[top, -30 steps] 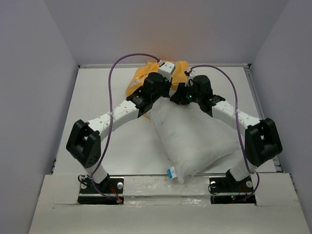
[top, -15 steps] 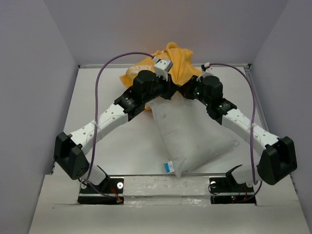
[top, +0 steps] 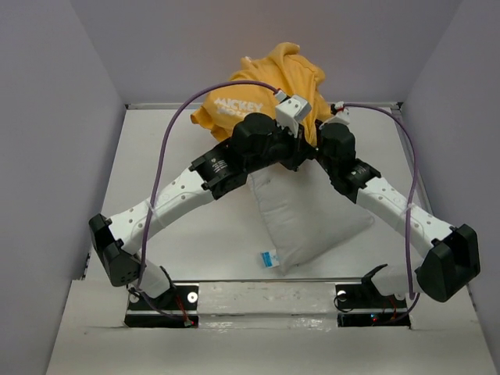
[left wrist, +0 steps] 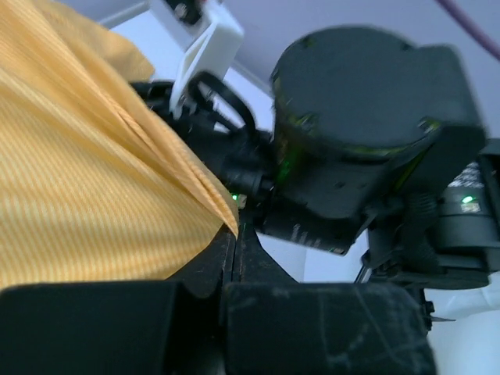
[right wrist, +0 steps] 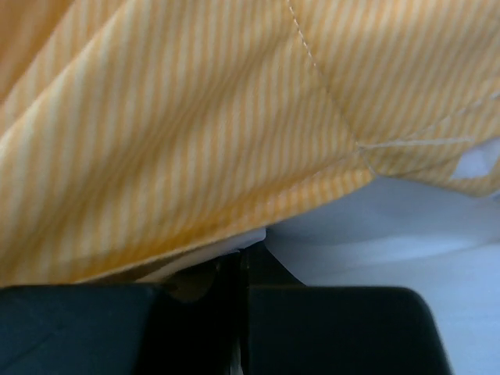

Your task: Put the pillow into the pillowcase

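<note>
The orange-yellow pillowcase hangs lifted above the far middle of the table, its letters facing left. My left gripper and right gripper meet under it, each shut on its edge. In the left wrist view the pillowcase is pinched at the left gripper. In the right wrist view the pillowcase fills the frame above the shut right gripper. The white pillow lies tilted on the table below, its far end hidden under the grippers. Its blue-and-white tag is at the near edge.
Grey walls enclose the white table on three sides. Purple cables loop above both arms. The right arm's black wrist sits close in front of the left wrist camera.
Both grippers have risen and lifted the pillowcase well above the table. The pillow has drawn in slightly toward the middle, and both arms have stretched upward.
</note>
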Robot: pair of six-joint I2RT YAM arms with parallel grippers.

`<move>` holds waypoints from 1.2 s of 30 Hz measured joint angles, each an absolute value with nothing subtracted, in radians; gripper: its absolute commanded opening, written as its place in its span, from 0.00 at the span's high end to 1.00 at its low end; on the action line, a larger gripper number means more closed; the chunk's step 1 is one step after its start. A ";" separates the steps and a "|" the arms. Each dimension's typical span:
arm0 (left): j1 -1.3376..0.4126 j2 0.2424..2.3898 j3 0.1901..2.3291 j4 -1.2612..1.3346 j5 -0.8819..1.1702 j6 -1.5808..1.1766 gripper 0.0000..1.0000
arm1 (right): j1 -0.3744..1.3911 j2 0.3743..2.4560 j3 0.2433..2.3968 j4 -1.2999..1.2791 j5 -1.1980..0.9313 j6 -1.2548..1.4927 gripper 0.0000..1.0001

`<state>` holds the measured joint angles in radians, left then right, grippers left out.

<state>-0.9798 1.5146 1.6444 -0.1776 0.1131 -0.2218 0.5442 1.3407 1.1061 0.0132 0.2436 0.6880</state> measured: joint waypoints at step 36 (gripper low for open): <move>-0.889 1.094 0.819 0.156 -0.181 -0.394 0.19 | 0.252 1.405 1.207 -0.175 -0.069 0.500 0.21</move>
